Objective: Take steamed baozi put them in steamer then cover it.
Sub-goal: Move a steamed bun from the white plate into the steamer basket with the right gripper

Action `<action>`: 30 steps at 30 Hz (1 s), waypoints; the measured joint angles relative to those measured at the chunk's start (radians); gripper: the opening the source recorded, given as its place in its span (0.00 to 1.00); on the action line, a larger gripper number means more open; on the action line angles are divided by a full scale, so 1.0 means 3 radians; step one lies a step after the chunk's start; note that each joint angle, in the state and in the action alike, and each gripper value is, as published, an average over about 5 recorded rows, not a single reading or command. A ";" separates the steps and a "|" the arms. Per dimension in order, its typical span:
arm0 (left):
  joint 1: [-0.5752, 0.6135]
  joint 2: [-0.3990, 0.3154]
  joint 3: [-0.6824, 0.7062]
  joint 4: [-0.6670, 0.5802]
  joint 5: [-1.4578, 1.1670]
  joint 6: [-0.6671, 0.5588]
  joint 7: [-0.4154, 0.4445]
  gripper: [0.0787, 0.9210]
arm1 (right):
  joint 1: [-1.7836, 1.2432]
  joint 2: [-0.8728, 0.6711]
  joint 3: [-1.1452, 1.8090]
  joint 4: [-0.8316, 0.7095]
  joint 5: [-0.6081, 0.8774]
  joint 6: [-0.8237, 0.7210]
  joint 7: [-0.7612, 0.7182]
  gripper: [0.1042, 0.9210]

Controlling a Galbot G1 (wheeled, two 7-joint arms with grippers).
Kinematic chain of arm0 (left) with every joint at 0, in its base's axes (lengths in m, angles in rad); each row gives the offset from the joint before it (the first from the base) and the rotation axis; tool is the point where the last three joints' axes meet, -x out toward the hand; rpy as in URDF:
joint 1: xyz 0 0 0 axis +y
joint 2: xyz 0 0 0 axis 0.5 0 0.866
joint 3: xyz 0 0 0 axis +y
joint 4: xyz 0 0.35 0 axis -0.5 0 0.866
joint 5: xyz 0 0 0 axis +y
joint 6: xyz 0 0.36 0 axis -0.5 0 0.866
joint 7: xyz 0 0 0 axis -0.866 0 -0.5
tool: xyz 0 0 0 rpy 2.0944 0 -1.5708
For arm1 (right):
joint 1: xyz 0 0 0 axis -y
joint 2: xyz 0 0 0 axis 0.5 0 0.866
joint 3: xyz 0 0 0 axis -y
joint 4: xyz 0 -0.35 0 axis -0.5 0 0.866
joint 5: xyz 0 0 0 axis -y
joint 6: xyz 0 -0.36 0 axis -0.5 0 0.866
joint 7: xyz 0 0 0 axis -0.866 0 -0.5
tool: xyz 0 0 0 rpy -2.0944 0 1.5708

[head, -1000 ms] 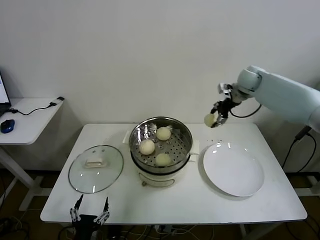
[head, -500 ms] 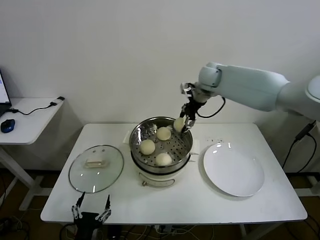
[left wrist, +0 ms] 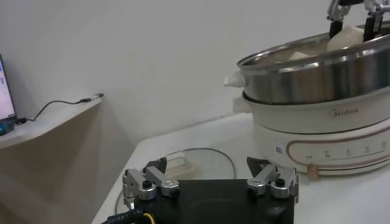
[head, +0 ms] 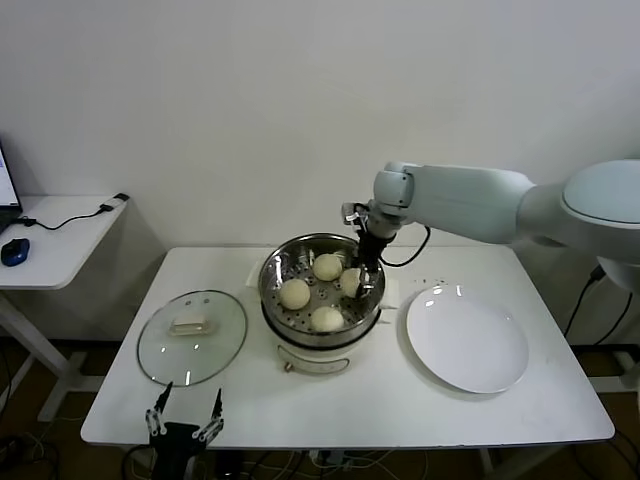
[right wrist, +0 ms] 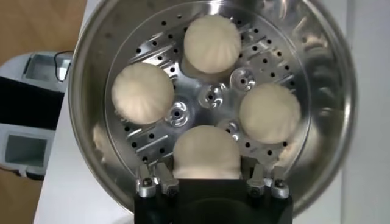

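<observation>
1. Steamer: round pot of shiny stainless steel on a white electric base, standing at the middle of the surface, a white rectangular table.
2. Inside the steamer, a perforated metal tray carries four buns, each smooth, round and cream-white, spaced around the tray's centre.
3. Right end effector: reaches down into the right side of the steamer; its fingers pinch the fourth bun, which rests on or just above the tray.
4. Lid: round clear glass with a white handle, lying flat on the surface left of the steamer.
5. Plate: flat, white and glossy, on the surface right of the steamer.
6. Left end effector: parked at the near edge of the surface, below the lid, fingers spread wide.
7. Room: plain white wall behind; a white side desk at far left carries a blue mouse and a black cable.
</observation>
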 measured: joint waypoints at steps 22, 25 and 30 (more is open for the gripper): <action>-0.0006 0.0005 -0.0008 0.0002 0.0021 0.0010 -0.0001 0.88 | 0.0005 -0.0090 0.0103 0.0021 0.0004 0.0024 -0.0037 0.88; -0.0005 0.0006 -0.0008 0.0003 0.0028 0.0010 -0.0002 0.88 | 0.0059 -0.0166 0.0152 0.0044 0.0028 0.0060 -0.0051 0.88; 0.0000 0.0007 -0.0010 0.0005 0.0057 -0.0001 -0.0009 0.88 | 0.0148 -0.0375 0.0234 0.0122 0.0094 0.0198 -0.0030 0.88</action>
